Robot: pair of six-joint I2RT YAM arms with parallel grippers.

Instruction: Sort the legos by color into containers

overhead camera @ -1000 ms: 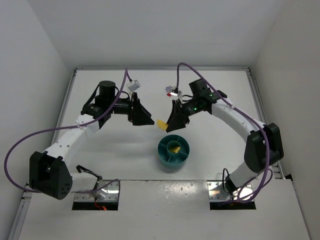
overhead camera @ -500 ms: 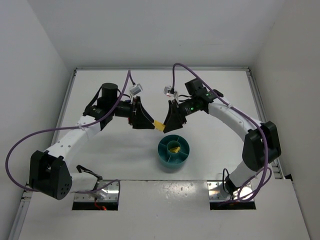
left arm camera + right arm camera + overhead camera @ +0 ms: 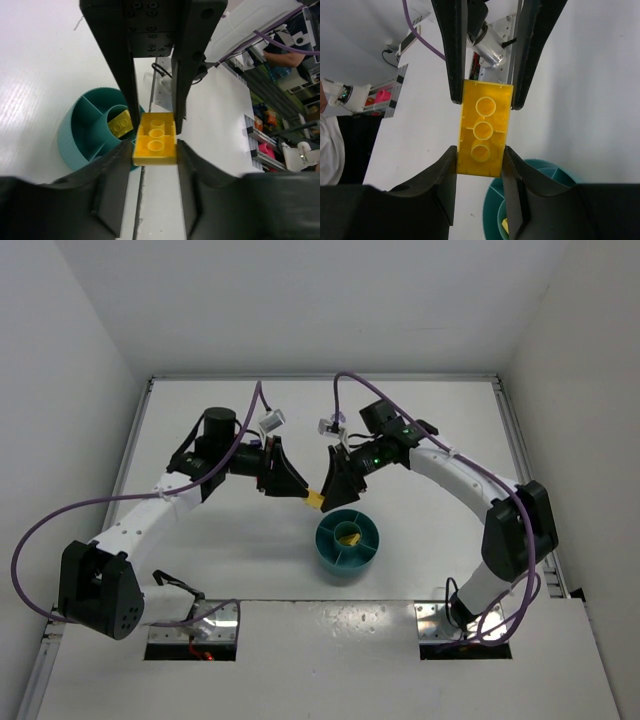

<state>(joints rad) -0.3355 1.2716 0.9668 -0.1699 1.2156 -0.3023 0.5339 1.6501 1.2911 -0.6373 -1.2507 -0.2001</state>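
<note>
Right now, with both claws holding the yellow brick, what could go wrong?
Both the left gripper and right gripper pinch one yellow brick in the air. If they pull unevenly, it could pop free. It hangs beside the dish, not over it, so a drop would likely land on the table.

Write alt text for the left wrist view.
A yellow plastic lego brick is pinched between the left arm's fingers at the bottom of frame and the right arm's fingers at the top. Left of it sits a round teal plastic dish with a second yellow brick in its centre well.
</note>
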